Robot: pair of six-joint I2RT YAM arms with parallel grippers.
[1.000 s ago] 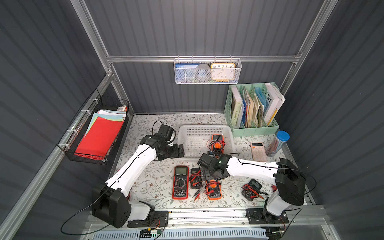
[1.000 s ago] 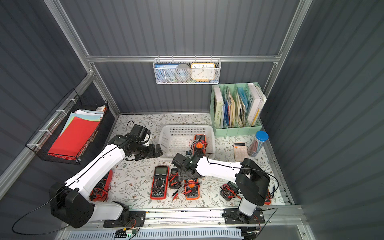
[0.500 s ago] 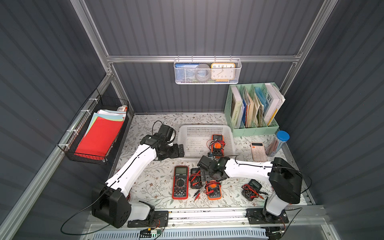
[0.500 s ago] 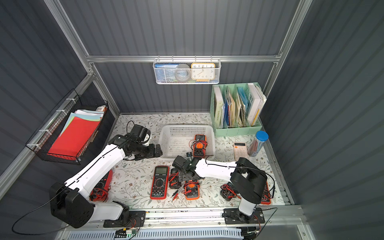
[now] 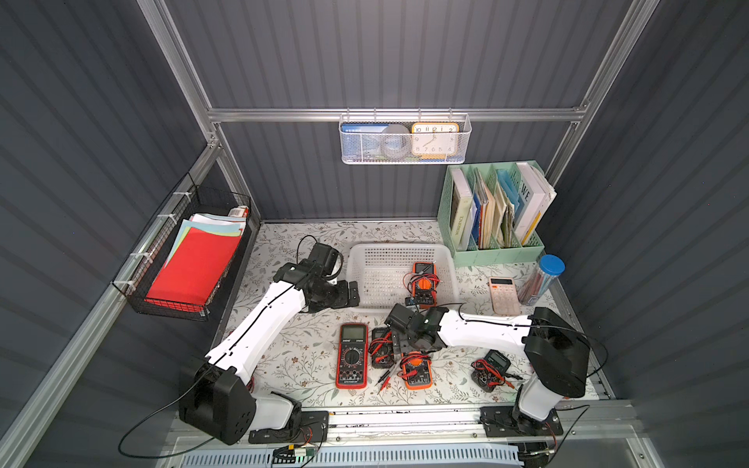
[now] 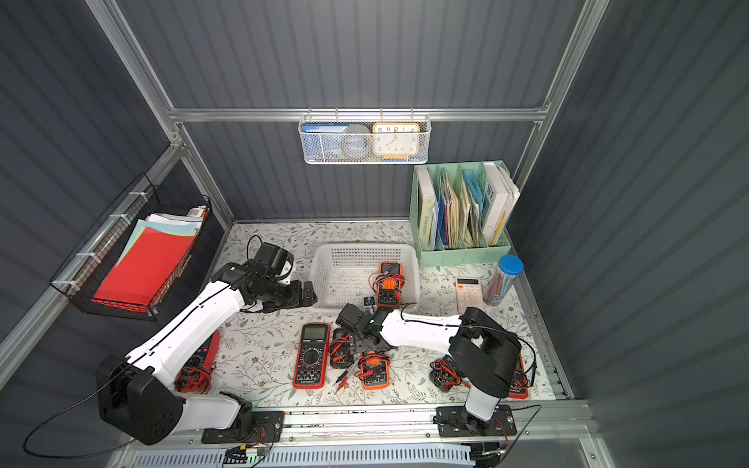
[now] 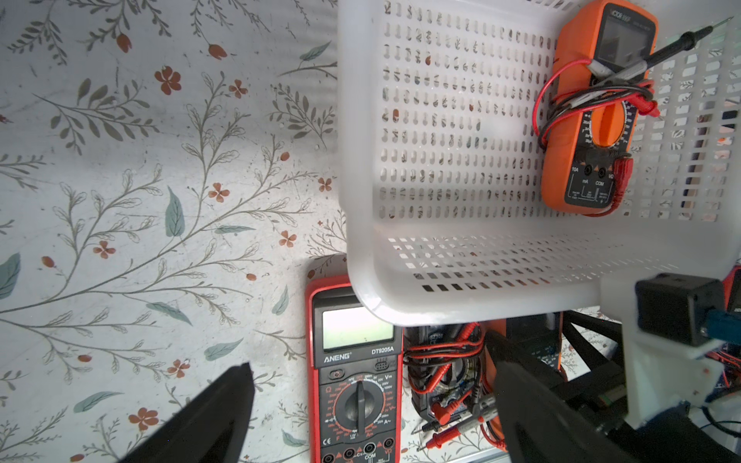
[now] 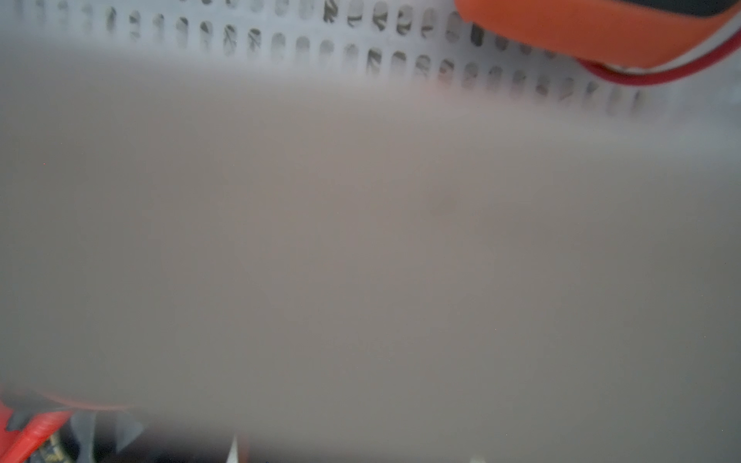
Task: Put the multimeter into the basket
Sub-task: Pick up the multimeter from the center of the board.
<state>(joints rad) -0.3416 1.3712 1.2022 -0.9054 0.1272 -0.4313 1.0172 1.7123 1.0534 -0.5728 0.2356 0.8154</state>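
Orange multimeter (image 5: pixel 421 283) lies in basket (image 5: pixel 401 246), by its right wall.
Left gripper (image 5: pixel 352 292) jaws apart (right gripper (image 5: pixel 402 347): cannot tell, view perhaps blocked).

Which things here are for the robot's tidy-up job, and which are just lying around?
For the job: white basket, orange multimeter inside it, red multimeter, black multimeter, second orange multimeter, dark-grey multimeter.
Just lying about: calculator, pen tube, green file rack, clock, red papers.
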